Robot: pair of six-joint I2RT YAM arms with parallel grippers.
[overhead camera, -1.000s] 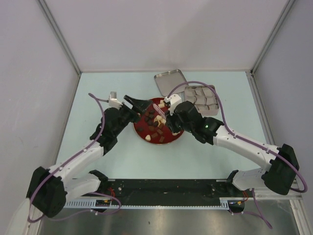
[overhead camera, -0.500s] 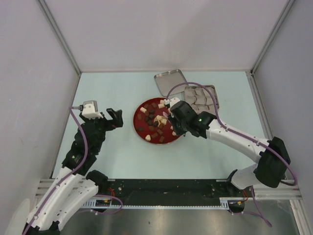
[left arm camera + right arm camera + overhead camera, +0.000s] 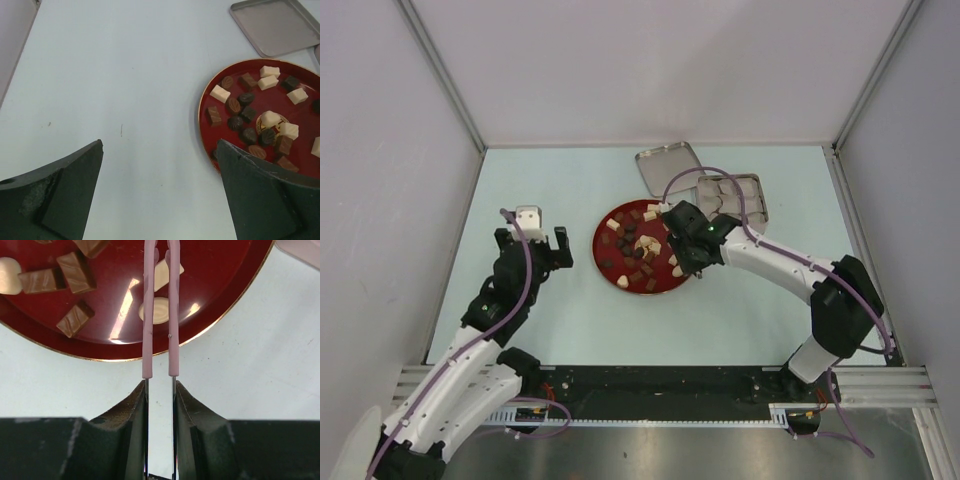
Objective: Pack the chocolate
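Left arm pulled back off the plate; right hand clamps tongs over the chocolate.

Left hand (image 3: 160, 150): a second ago it was at the red plate's (image 3: 210, 280) left rim, now it sits well left of it over bare counter (image 3: 125, 75), fingers spread wide, holding nothing, with open counter all round it out to the left wall. The chocolate (image 3: 233, 105), brown, dark and cream pieces, lies scattered on the plate at mid counter. Right hand (image 3: 160, 385) has shifted over the plate's right, near rim, covering more of the tin (image 3: 760, 195), and is pressed together on the pink tongs (image 3: 148, 315). The tong arms are narrowly apart above cream pieces; their tips are out of view. The lid (image 3: 668, 165) lies just beyond the plate's far rim, the tin far right of the plate.
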